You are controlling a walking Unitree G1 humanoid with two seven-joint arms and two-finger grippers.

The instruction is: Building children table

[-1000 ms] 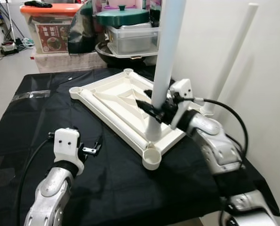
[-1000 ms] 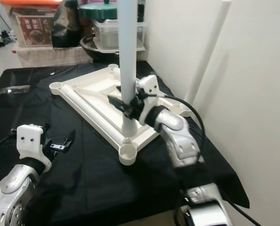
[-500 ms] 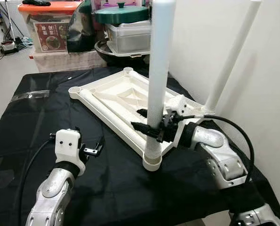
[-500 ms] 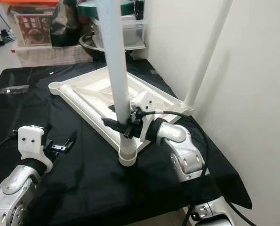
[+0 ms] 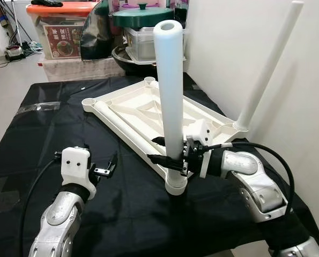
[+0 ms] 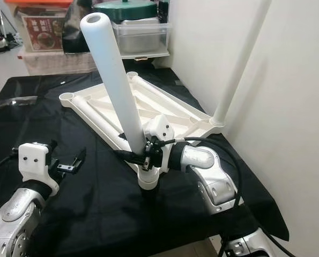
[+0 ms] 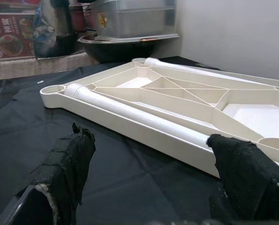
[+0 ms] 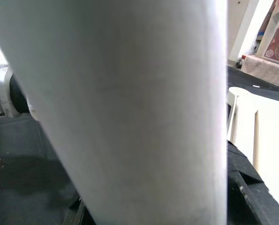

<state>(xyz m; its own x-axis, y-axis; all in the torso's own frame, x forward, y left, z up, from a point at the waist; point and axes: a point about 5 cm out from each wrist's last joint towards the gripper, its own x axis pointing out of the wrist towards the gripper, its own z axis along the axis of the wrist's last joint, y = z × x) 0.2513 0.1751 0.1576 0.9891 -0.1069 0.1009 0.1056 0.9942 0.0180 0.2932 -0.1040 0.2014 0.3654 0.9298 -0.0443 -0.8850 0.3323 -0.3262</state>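
A cream plastic table top (image 5: 143, 110) lies upside down on the black-covered table (image 5: 36, 134). A white tube leg (image 5: 170, 91) stands in the top's near corner socket (image 5: 176, 184), leaning slightly. My right gripper (image 5: 172, 160) is shut on this leg just above the socket; the leg's side looms close (image 8: 130, 108) in the right wrist view. A second white leg (image 5: 266, 69) stands in the right corner socket by the wall. My left gripper (image 5: 104, 170) hovers low over the cloth at the near left, open and holding nothing, its black fingers (image 7: 69, 159) facing the top's long edge (image 7: 144, 117).
Behind the table stand an orange-lidded storage bin (image 5: 57, 32), a green-lidded pot (image 5: 143, 16) and a clear container (image 5: 148, 43). A white wall (image 5: 239, 43) runs along the table's right side. Bare black cloth lies left of the table top.
The right gripper has lowered the leg into the near corner socket. The left gripper has stayed in place.
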